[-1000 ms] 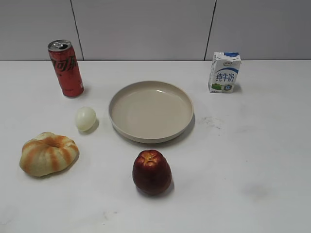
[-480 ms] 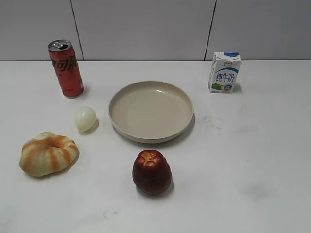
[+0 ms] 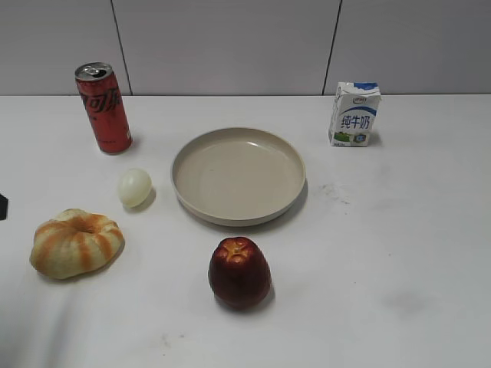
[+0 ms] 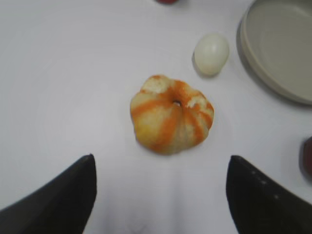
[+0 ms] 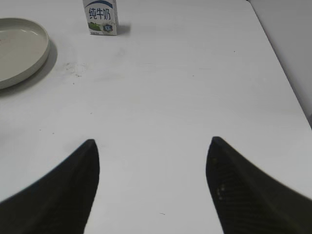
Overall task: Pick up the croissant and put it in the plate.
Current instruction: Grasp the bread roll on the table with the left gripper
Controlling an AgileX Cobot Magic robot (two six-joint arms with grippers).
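Lab-like test bench: bare white table (image 3: 399, 245), plain grey panelled wall (image 3: 230, 46).

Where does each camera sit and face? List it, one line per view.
Exterior: raised in front, slanting down at the table; a dark sliver at the left edge.
Left wrist: above the croissant, open left claw framing it.
Right wrist: over bare table, open right claw below.
All three share the plate.
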